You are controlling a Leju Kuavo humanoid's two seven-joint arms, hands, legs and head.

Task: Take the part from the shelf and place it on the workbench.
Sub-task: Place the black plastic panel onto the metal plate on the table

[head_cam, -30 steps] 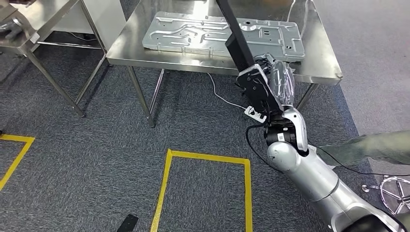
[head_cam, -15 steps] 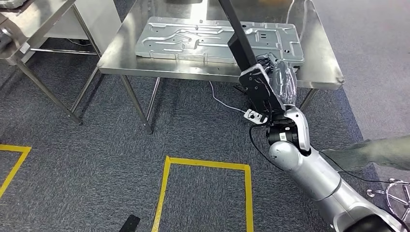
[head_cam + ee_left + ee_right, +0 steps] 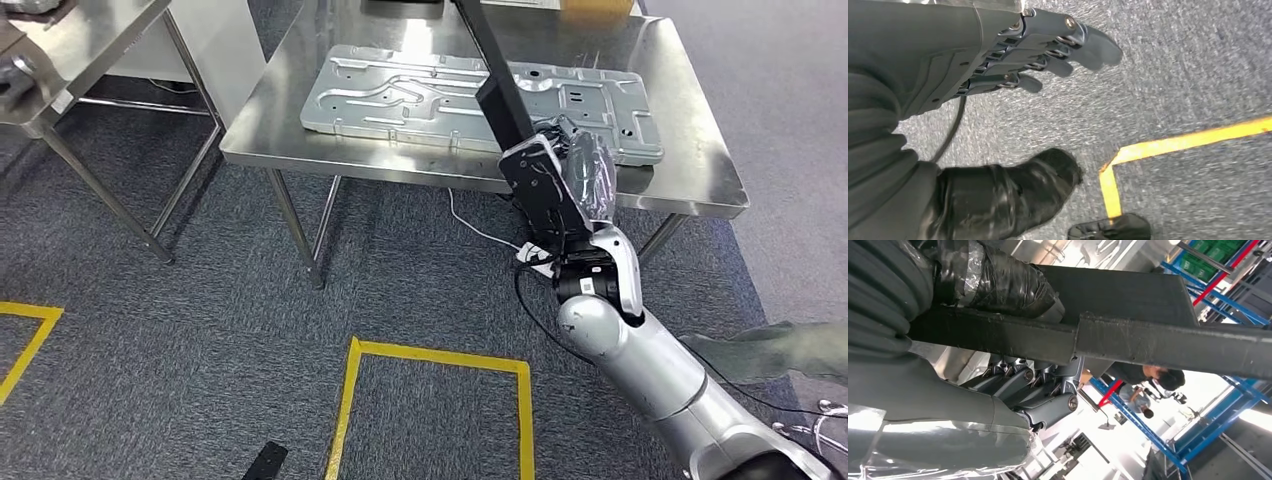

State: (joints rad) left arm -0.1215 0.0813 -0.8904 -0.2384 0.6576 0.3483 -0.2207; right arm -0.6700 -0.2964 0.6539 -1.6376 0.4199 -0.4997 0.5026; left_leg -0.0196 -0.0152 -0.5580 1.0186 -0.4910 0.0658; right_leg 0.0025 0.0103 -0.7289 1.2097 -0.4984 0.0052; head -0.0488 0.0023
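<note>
Bright, even light from above. The metal table [image 3: 300,150] shines. The right wrist picture has white glare; the floor [image 3: 1198,75] looks blurry.

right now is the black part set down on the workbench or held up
Held up: the right hand grips the black part, which slants upward above the workbench.

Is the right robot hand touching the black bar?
Touching. In the right wrist view the right robot hand has its thumb and fingers wrapped around the black bar.
</note>
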